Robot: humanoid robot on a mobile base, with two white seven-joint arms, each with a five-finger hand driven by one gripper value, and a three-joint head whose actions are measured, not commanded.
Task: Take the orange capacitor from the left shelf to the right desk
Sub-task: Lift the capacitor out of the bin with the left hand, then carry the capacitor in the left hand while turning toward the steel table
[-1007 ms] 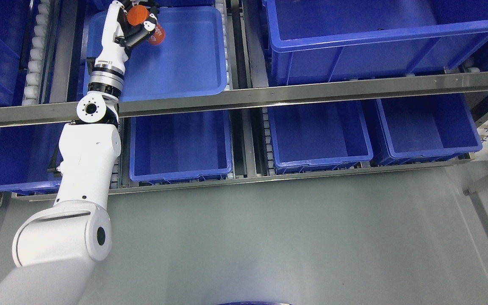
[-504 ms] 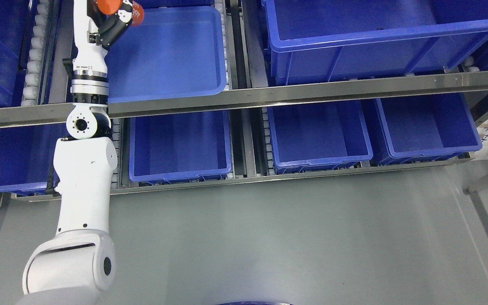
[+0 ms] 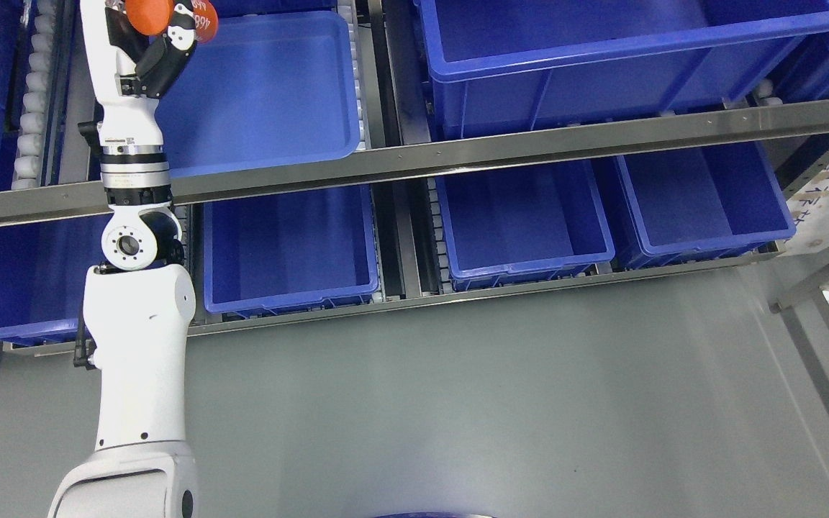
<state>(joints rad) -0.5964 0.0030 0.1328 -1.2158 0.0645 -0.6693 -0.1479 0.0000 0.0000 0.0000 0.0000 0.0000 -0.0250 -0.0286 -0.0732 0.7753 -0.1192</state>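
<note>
Orange capacitor [image 3: 150, 13], white print; white-black left hand [image 3: 148, 43]; blue bins [image 3: 508, 266]; grey floor [image 3: 501, 403].

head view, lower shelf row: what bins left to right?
Blue bin partly behind the left arm → blue bin → blue bin → blue bin. All four look empty where visible.
</note>
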